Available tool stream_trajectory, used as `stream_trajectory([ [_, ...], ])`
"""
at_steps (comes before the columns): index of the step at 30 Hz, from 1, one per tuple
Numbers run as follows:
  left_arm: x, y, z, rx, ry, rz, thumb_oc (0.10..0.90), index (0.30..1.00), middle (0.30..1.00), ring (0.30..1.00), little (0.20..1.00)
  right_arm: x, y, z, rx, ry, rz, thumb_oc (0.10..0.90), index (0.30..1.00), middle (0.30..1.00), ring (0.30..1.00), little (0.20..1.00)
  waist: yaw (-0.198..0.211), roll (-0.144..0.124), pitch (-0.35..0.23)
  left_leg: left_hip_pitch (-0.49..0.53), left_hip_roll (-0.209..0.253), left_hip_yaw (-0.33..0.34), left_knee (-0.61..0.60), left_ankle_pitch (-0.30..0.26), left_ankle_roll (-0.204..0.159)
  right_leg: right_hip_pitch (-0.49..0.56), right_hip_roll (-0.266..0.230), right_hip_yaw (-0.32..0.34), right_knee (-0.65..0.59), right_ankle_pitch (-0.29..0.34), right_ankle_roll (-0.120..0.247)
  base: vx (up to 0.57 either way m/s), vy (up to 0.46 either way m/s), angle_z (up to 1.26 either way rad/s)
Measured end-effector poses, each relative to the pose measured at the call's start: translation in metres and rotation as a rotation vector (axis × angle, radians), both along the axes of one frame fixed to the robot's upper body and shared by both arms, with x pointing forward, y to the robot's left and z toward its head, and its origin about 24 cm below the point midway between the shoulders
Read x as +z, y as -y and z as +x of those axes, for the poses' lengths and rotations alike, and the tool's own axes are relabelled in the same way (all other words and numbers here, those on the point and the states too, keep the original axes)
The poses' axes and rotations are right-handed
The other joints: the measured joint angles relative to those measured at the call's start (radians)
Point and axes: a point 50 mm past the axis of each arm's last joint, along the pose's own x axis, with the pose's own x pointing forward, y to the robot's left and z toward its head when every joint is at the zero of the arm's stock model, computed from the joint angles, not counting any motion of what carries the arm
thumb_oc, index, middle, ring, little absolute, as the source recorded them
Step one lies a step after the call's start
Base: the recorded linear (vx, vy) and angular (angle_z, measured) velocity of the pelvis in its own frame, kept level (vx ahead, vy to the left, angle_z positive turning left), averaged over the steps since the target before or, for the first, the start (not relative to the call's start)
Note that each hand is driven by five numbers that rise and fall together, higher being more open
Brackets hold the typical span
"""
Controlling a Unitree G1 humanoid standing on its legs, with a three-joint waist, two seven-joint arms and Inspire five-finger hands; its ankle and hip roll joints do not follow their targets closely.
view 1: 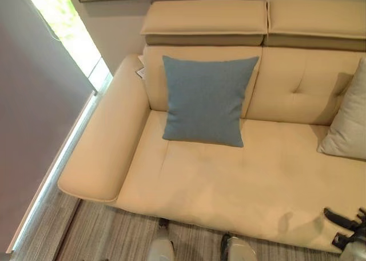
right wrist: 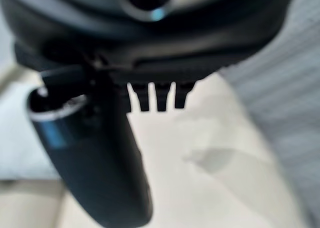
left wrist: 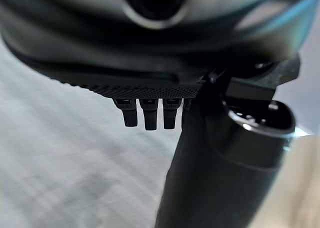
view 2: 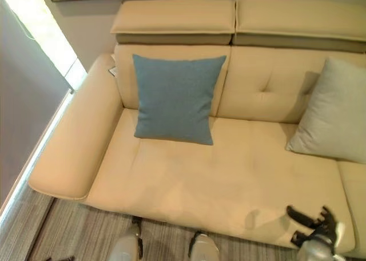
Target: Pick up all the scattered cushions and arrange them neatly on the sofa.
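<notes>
A blue square cushion (view 1: 206, 99) stands upright against the backrest of the cream sofa (view 1: 229, 181), near its left arm. A pale grey-beige cushion (view 2: 331, 112) leans on the backrest further right. My right hand (view 2: 314, 224) hovers over the seat's front right edge, fingers straight and spread, holding nothing; the right wrist view shows its fingers (right wrist: 157, 98) above the cream seat. My left hand (left wrist: 150, 113) hangs over the striped floor with fingers straight and nothing in it.
The sofa's wide left armrest (view 1: 106, 135) borders a grey curtain and a bright window strip (view 1: 63, 20). Two raised headrests (view 1: 206, 18) top the backrest. Grey striped carpet (view 1: 114, 235) lies before the sofa.
</notes>
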Motion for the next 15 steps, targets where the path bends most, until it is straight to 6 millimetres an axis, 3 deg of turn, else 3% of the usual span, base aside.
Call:
stream_trajectory([
  [1,-0.005,0.011,-0.016,0.011,-0.062,-0.035,0.800,0.900,0.900,0.900,0.900,-0.013,-0.010,-0.014,0.000,-0.048,0.045,0.800,0.900,0.900,0.900,0.900,-0.033,-0.002,-0.012,0.053,0.008,-0.010,0.109,-0.059,-0.054,0.084,-0.004,-0.034,-0.099,0.051,0.023,-0.23,0.101,0.44],
  [2,-0.008,0.017,-0.023,0.016,-0.089,-0.053,0.800,0.900,0.900,0.900,0.900,-0.018,-0.013,-0.023,-0.008,-0.073,0.061,0.800,0.900,0.900,0.900,0.900,-0.054,0.001,-0.019,0.094,0.001,-0.011,0.149,-0.090,-0.088,0.122,-0.007,-0.048,-0.133,0.072,0.020,-0.36,0.184,0.61],
  [3,-0.011,0.028,-0.039,0.023,-0.125,-0.087,0.800,0.900,0.900,0.900,0.900,-0.025,-0.018,-0.037,-0.010,-0.115,0.085,0.800,0.900,0.900,0.900,0.900,-0.074,-0.003,-0.051,0.182,-0.003,-0.025,0.120,-0.117,-0.085,0.143,-0.021,-0.056,-0.185,0.092,0.038,-0.43,0.224,0.34],
  [4,-0.015,0.038,-0.043,0.015,-0.134,-0.110,0.800,0.900,0.900,0.900,0.900,-0.028,-0.019,-0.044,-0.014,-0.134,0.090,0.800,0.900,0.900,0.900,0.900,-0.091,0.012,-0.070,0.219,-0.011,-0.065,0.141,-0.173,-0.113,0.127,-0.021,-0.060,-0.179,0.107,0.048,-0.56,0.275,0.23],
  [5,-0.018,0.049,-0.037,-0.013,-0.131,-0.138,0.800,0.900,0.900,0.900,0.900,-0.030,-0.021,-0.044,-0.005,-0.148,0.096,0.800,0.900,0.900,0.900,0.900,-0.110,0.019,-0.080,0.261,-0.017,-0.112,0.087,-0.221,-0.118,0.099,-0.026,-0.057,-0.177,0.129,0.063,-0.79,0.373,0.16],
  [6,-0.021,0.058,-0.025,-0.075,-0.116,-0.159,0.800,0.900,0.900,0.900,0.900,-0.034,-0.027,-0.038,0.021,-0.167,0.119,0.800,0.900,0.900,0.900,0.900,-0.131,0.029,-0.093,0.303,-0.043,-0.161,-0.078,-0.268,-0.056,0.044,-0.030,-0.038,-0.162,0.154,0.101,-0.61,0.278,0.16],
  [7,-0.021,0.059,-0.011,-0.118,-0.089,-0.148,0.800,0.900,0.900,0.900,0.900,-0.039,-0.033,-0.042,0.021,-0.178,0.137,0.800,0.900,0.900,0.900,0.900,-0.141,0.014,-0.097,0.307,-0.058,-0.162,-0.110,-0.284,-0.026,0.013,-0.043,-0.026,-0.156,0.174,0.109,-0.59,0.270,-0.10],
  [8,-0.019,0.055,0.004,-0.196,-0.078,-0.109,0.800,0.900,0.900,0.900,0.900,-0.045,-0.047,-0.035,0.019,-0.157,0.171,0.800,0.900,0.900,0.900,0.900,-0.128,-0.039,-0.089,0.304,-0.103,-0.150,-0.129,-0.266,0.006,-0.014,-0.079,0.011,-0.150,0.202,0.130,-0.25,0.110,-0.21],
  [9,-0.018,0.054,0.014,-0.218,-0.060,-0.102,0.800,0.900,0.900,0.900,0.900,-0.053,-0.064,-0.035,0.024,-0.156,0.222,0.800,0.900,0.900,0.900,0.900,-0.132,-0.066,-0.092,0.287,-0.139,-0.152,-0.133,-0.262,0.029,-0.015,-0.102,0.037,-0.202,0.225,0.152,-0.37,0.137,-0.28],
  [12,-0.017,0.054,0.028,-0.274,-0.032,-0.077,0.800,0.900,0.900,0.900,0.900,-0.069,-0.092,-0.050,0.007,-0.178,0.323,0.800,0.900,0.900,0.900,0.900,-0.148,-0.116,-0.107,0.249,-0.200,-0.136,-0.079,-0.248,0.085,0.050,-0.134,0.054,-0.370,0.257,0.190,-0.60,0.164,-0.11],
  [13,-0.016,0.055,0.033,-0.279,-0.019,-0.073,0.800,0.900,0.900,0.900,0.900,-0.070,-0.095,-0.050,0.006,-0.180,0.331,0.800,0.900,0.900,0.900,0.900,-0.149,-0.117,-0.100,0.241,-0.211,-0.114,-0.062,-0.251,0.101,0.054,-0.139,0.050,-0.397,0.223,0.220,-0.54,0.148,-0.43],
  [14,-0.017,0.058,0.036,-0.280,-0.008,-0.076,0.800,0.900,0.900,0.900,0.900,-0.070,-0.096,-0.047,0.019,-0.176,0.329,0.800,0.900,0.900,0.900,0.900,-0.145,-0.085,-0.087,0.228,-0.191,-0.099,-0.057,-0.249,0.109,0.037,-0.142,0.030,-0.396,0.202,0.230,-0.34,0.097,-0.58],
  [15,-0.017,0.058,0.037,-0.279,-0.006,-0.073,0.800,0.900,0.900,0.900,0.900,-0.070,-0.098,-0.043,0.026,-0.173,0.334,0.800,0.900,0.900,0.900,0.900,-0.142,-0.078,-0.082,0.214,-0.181,-0.069,-0.056,-0.227,0.118,0.033,-0.129,0.013,-0.372,0.201,0.216,-0.47,0.129,-0.59],
])
